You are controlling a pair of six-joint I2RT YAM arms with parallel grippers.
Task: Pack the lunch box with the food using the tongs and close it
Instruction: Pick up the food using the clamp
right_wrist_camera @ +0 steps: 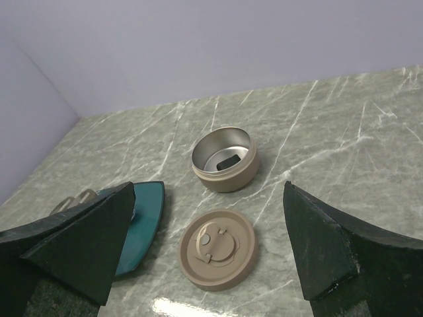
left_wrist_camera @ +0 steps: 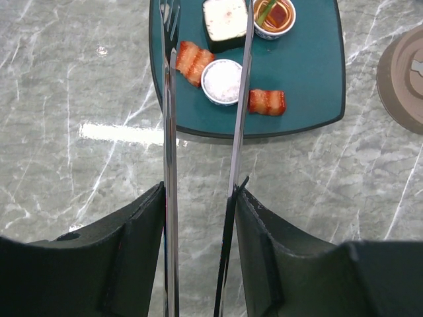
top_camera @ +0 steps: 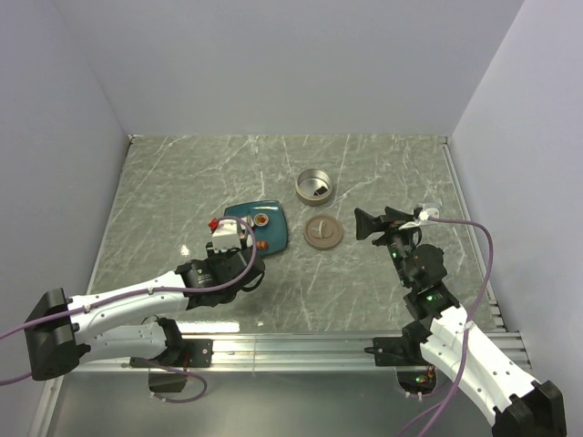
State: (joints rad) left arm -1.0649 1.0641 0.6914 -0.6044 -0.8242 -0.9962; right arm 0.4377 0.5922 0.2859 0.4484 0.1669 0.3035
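My left gripper (left_wrist_camera: 199,191) is part open and holds the slim metal tongs (left_wrist_camera: 169,132), and both fingers press on the two arms. The tong arms reach over the teal plate (left_wrist_camera: 310,66) and stand either side of a white round piece of food (left_wrist_camera: 221,81). Orange-red pieces (left_wrist_camera: 193,61) (left_wrist_camera: 267,102) lie beside it. The lunch box (top_camera: 315,188) (right_wrist_camera: 225,158) stands uncovered behind the plate, with a dark piece (right_wrist_camera: 229,160) inside. Its tan lid (top_camera: 323,233) (right_wrist_camera: 218,249) lies flat on the table. My right gripper (top_camera: 375,222) (right_wrist_camera: 209,191) is open and holds nothing, just right of the lid.
The plate (top_camera: 273,238) also carries a white square piece (left_wrist_camera: 225,20) and a small cup of orange sauce (left_wrist_camera: 274,13). Pale walls close the table at the back and sides. A metal rail (top_camera: 301,344) runs along the near edge.
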